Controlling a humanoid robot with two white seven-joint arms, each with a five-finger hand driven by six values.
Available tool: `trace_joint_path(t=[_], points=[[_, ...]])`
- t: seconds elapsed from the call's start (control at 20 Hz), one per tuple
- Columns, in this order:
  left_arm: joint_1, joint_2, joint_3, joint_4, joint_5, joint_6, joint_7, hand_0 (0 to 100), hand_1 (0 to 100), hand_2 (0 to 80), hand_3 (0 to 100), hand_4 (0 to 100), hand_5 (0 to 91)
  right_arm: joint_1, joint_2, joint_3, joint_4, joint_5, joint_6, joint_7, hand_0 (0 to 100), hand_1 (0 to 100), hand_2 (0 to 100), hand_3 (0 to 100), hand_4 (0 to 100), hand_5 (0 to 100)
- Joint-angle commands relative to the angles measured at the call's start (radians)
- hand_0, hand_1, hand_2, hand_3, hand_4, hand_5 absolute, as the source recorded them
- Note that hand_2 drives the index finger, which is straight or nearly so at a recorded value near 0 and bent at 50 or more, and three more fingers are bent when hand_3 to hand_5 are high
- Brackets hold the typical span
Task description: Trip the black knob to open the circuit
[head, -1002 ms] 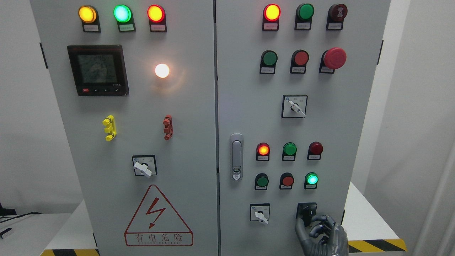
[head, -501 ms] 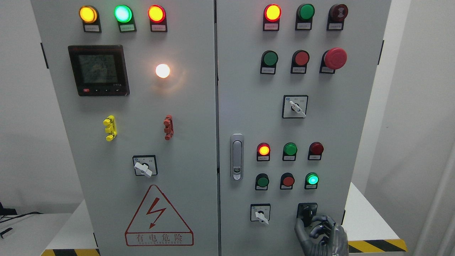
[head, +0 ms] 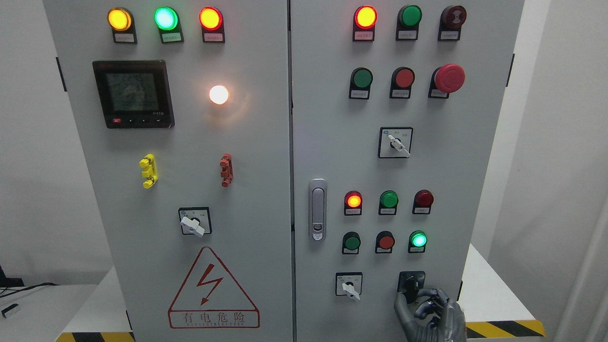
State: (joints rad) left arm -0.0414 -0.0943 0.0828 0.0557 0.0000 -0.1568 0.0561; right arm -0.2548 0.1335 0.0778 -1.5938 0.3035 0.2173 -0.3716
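A: Where is the black knob [head: 411, 283] on the cabinet?

B: Low on the right door [head: 332, 142], at about five o'clock from the silver door latch [head: 317, 209]. It sits on a black square plate, directly below the lit green indicator lamp [head: 418, 239] and to the right of the white selector switch [head: 349, 286].

A: And the robot's hand?

B: The right hand [head: 430, 311] comes up from the bottom edge, at five o'clock from the knob. Its dark metal fingers [head: 424, 306] are curled, the thumb rising along the knob's left side and the fingertips touching its lower right. It looks clasped on the knob, though the contact is small in the view.

A: Which way does the knob point?

B: Too dark against its plate to tell.

A: What else is lit?

B: On the right door, the red lamp [head: 353, 200] in the lower block and the red lamp at the top [head: 365, 17]. On the left door [head: 190, 142], yellow [head: 118, 19], green [head: 166, 18] and red lamps [head: 210, 18] along the top, and a white light [head: 218, 94] beside the digital meter [head: 133, 94].

A: Where does the cabinet stand?

B: On a white desk [head: 494, 294] with yellow-and-black hazard tape [head: 503, 327] on its front edge, just right of the hand.
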Motion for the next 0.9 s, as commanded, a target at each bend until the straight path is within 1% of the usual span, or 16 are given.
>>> trace_joint_path(t=[0.0, 0.85], points=[[0.0, -0.001, 0.0, 0.001, -0.031, 0.0, -0.001, 12, 39, 0.0, 0, 0, 0.0, 0.0, 0.0, -0.007, 0.005, 0.0, 0.001, -0.001, 25, 75, 54, 85, 82, 92], [0.0, 0.001, 0.0, 0.001, -0.031, 0.0, -0.001, 12, 39, 0.0, 0, 0, 0.0, 0.0, -0.002, -0.015, 0.005, 0.003, -0.003, -0.001, 24, 75, 53, 84, 81, 91]])
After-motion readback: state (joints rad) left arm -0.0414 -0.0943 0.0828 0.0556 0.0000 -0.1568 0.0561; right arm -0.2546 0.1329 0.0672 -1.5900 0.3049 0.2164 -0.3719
